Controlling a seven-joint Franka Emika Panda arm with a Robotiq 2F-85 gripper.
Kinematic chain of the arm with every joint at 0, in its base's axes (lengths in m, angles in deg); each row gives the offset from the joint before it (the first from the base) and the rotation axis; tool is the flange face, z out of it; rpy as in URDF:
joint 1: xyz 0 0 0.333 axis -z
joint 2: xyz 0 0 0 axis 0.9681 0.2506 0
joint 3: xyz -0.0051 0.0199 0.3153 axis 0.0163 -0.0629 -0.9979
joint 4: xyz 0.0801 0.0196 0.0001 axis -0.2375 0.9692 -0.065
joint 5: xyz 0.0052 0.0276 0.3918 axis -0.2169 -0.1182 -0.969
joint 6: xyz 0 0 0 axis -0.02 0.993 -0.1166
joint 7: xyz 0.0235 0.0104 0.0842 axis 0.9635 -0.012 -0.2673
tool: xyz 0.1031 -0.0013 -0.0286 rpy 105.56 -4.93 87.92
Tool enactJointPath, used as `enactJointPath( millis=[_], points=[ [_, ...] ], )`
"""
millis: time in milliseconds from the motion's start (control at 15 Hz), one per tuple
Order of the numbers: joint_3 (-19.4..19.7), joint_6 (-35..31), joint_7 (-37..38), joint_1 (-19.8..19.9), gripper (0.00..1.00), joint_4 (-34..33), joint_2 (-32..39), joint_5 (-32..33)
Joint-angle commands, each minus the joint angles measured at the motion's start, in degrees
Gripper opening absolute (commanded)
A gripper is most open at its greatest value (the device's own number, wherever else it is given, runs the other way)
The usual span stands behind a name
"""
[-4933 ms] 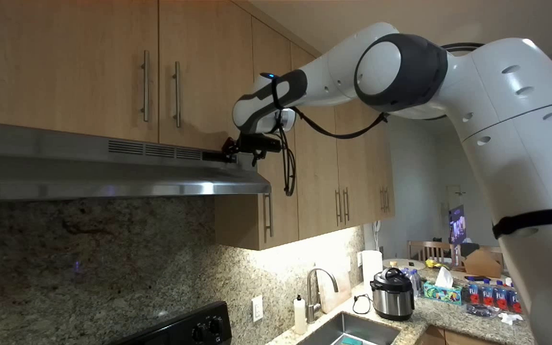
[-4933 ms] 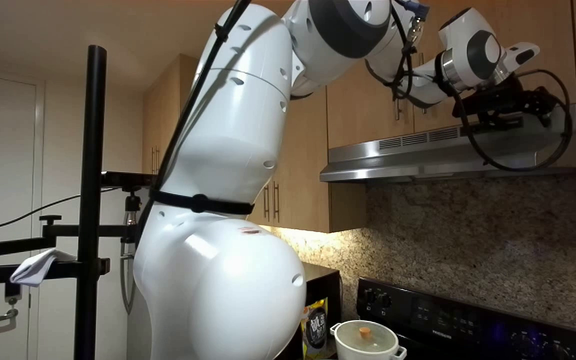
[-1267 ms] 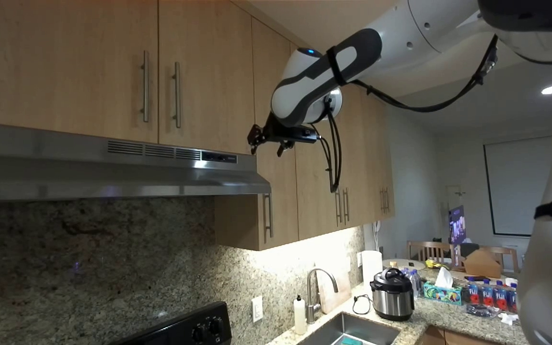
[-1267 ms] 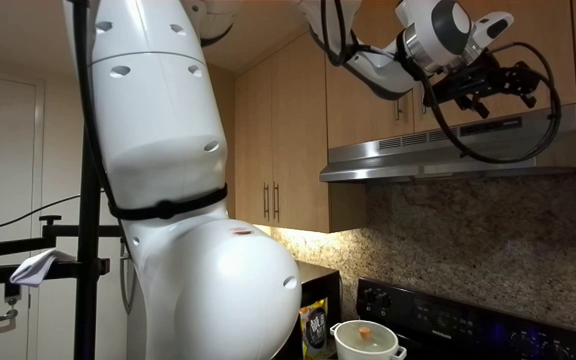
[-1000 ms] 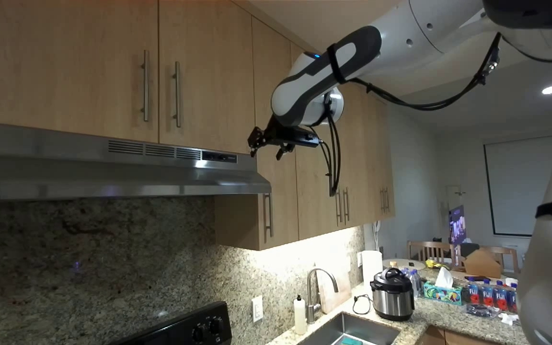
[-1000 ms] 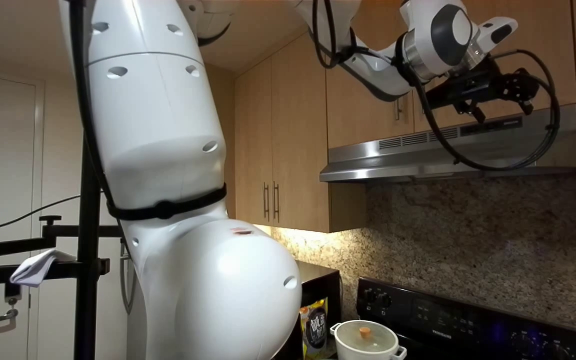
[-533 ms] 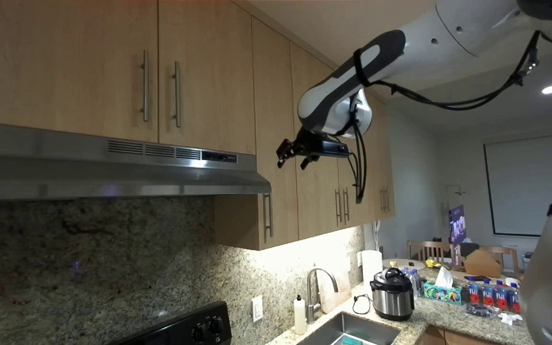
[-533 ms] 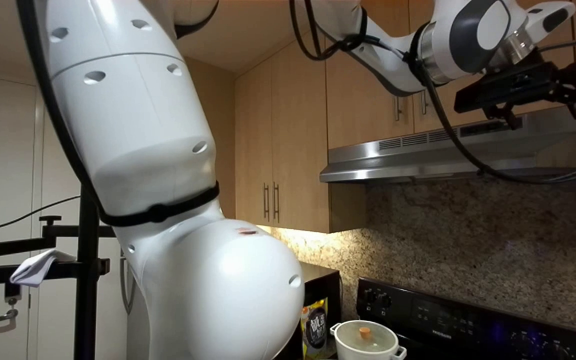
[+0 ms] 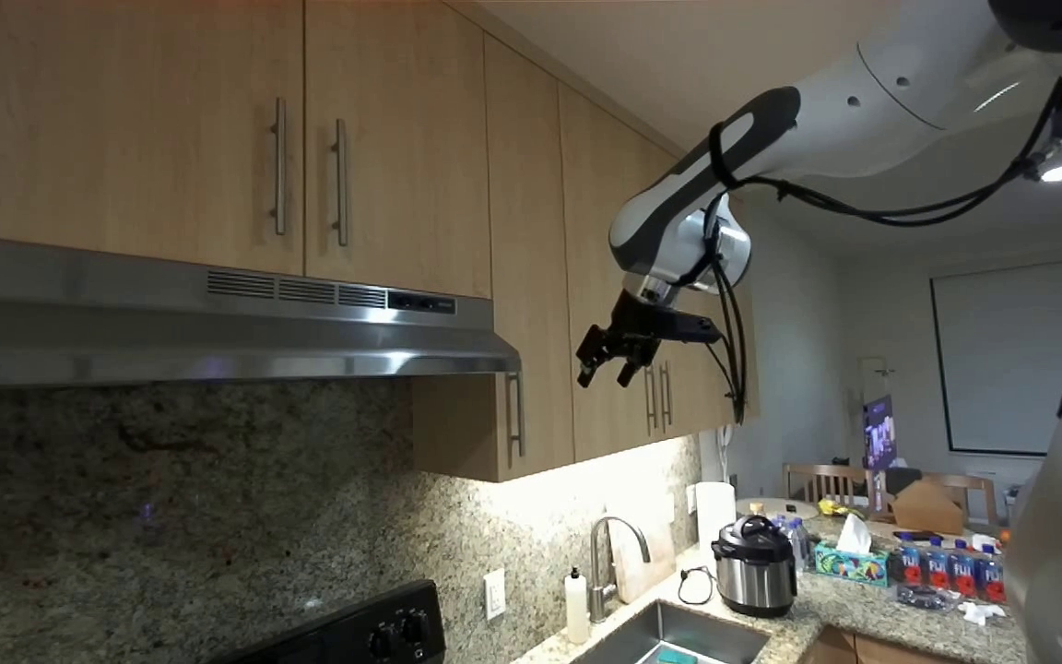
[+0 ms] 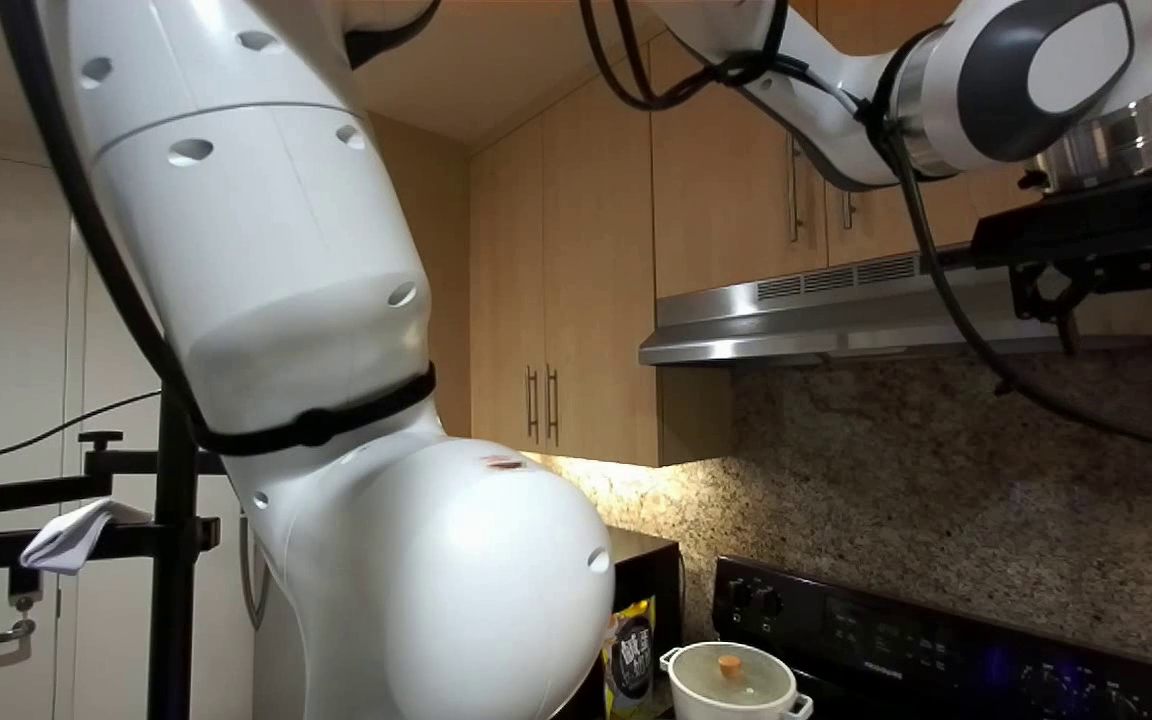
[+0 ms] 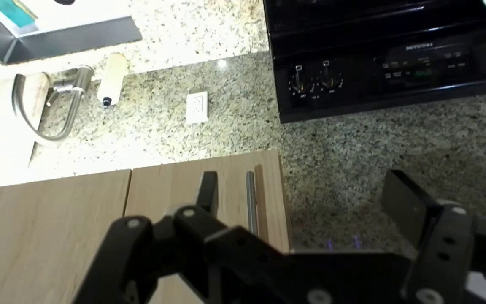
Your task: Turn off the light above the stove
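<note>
The steel range hood [image 9: 218, 323] hangs under the wooden cabinets above the black stove [image 9: 383, 636]. It also shows in an exterior view [image 10: 786, 325]. A dark control strip [image 9: 422, 302] sits at the right end of the hood's front, beside the vents. The stone wall below the hood is dim; the lamp on the underside is not visible. My gripper [image 9: 604, 376] is open and empty, pointing down, right of the hood and apart from it. In an exterior view, the gripper [image 10: 1116, 290] is cut off by the edge. In the wrist view the fingers [image 11: 302, 177] are wide apart.
Upper cabinets with bar handles [image 9: 342, 182] line the wall. An upper cabinet handle [image 11: 251, 202] shows between the fingers in the wrist view. Faucet [image 9: 597, 563], pressure cooker [image 9: 756, 567] and bottles stand below. A white pot [image 10: 733, 680] sits on the stove. Cables [image 9: 729, 323] hang from the wrist.
About five seconds ago the gripper was at the hood's control strip. Since then it has backed off, moved right of the hood and lowered, uncovering the strip. The wall's brightness looks unchanged.
</note>
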State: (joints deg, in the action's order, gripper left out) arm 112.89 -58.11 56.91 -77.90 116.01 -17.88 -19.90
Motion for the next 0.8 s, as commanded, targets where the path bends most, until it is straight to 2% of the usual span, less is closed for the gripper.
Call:
enactJointPath(
  millis=[0,67,133,600,733],
  points=[
    [-1.09,6.04,-4.66,-0.06,1.00,-0.53,1.28,-3.73],
    [-2.02,7.20,-3.96,0.39,1.00,-0.81,1.92,-3.66],
    [-2.76,4.94,-2.48,2.04,1.00,-0.10,1.16,-2.83],
    [-4.28,3.96,-1.88,2.57,1.00,-1.13,-0.39,-3.70],
    [-5.71,3.43,0.23,3.58,1.00,-1.59,-0.29,-2.17]
  ],
)
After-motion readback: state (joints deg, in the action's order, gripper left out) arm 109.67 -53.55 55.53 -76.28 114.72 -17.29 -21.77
